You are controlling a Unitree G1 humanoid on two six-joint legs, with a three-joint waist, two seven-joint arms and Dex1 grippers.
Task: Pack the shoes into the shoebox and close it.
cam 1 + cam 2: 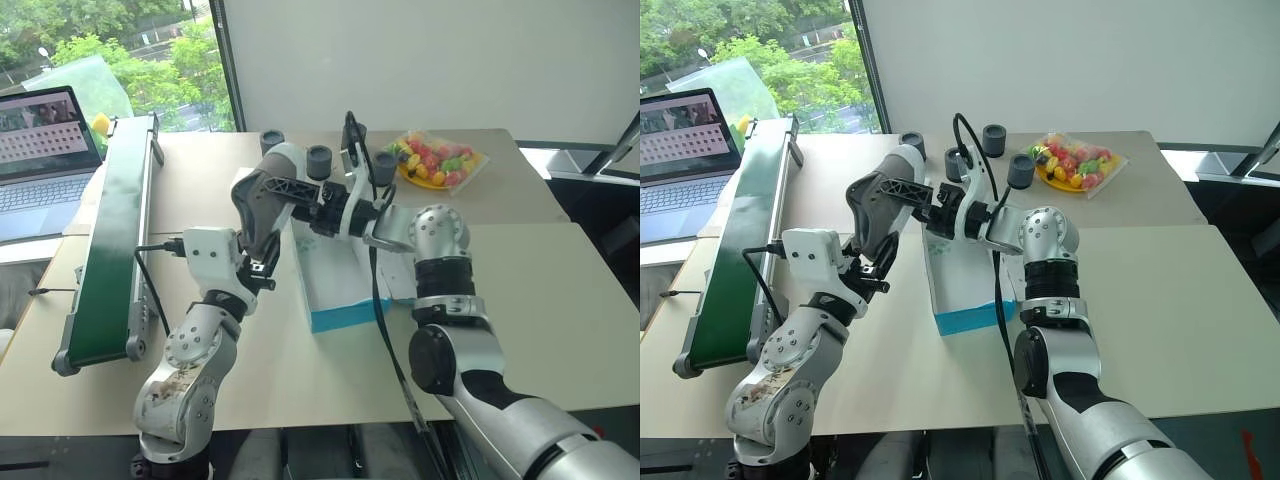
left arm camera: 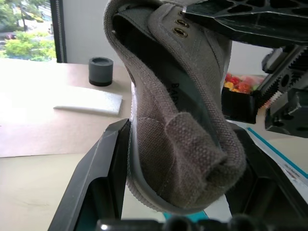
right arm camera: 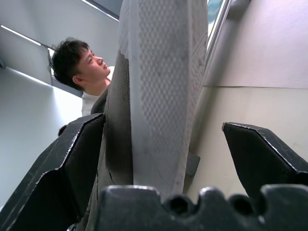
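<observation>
We hold one shoe [image 2: 178,120] up in the air, just over the open shoebox [image 1: 335,300] on the table [image 1: 560,290]. Our left gripper [image 2: 180,192] is closed on the heel end of the shoe, one finger on each side. Our right gripper [image 3: 187,159] is open wide, and the shoe's pale bumpy sole sits between its fingers, near one finger and apart from the other.

We think the shoe is light and soft. The cloth top bends and folds when squeezed, so it can flop. The sole looks firmer, so we think it is best to pinch the shoe across the sole and side, near the middle. The box is thin card and may slide if we bump it
</observation>
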